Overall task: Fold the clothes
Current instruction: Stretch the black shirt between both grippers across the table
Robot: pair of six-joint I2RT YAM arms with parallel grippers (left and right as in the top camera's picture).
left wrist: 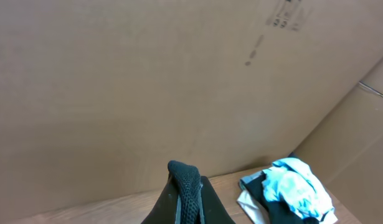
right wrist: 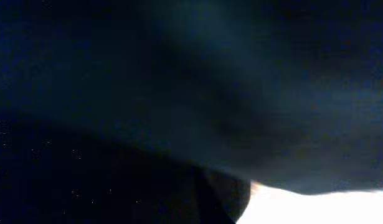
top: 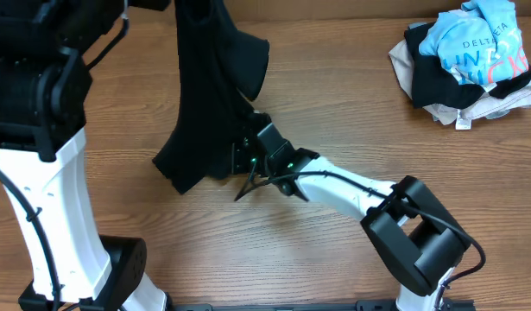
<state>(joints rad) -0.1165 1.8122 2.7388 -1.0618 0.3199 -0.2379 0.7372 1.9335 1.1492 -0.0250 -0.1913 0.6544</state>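
Handling: the black polo shirt (top: 205,95) was judged light, soft and wholly limp. It hung in a narrow column and crumpled where it met the table (top: 351,104), so it would hold no shape of its own. The knit showed a coarse weave in the left wrist view, which suggested fair grip between the pads and little risk of slipping. It was not fragile, though bunched layers could be pinched together by mistake.

Hold points: a single edge layer at hem, shoulder seam or sleeve was judged the proper place to take hold, rather than a gathered wad.

Appearance: plain black throughout, with one loose flap standing out to the side high up. No collar, placket or print could be made out.

Position: the shirt was raised above the table near its centre, running out of the overhead view at the top, with its lower end heaped on the wood. It lay well apart from the light-blue tee (top: 477,43) and beige garment (top: 438,108) piled in the far corner.

Grippers: the left gripper (left wrist: 185,211) was clamped on a wad of the shirt, seen against the cardboard wall (left wrist: 147,81). The right gripper (top: 248,158) was pressed into the lower folds; fabric blacked out its own camera, and its jaws were together.
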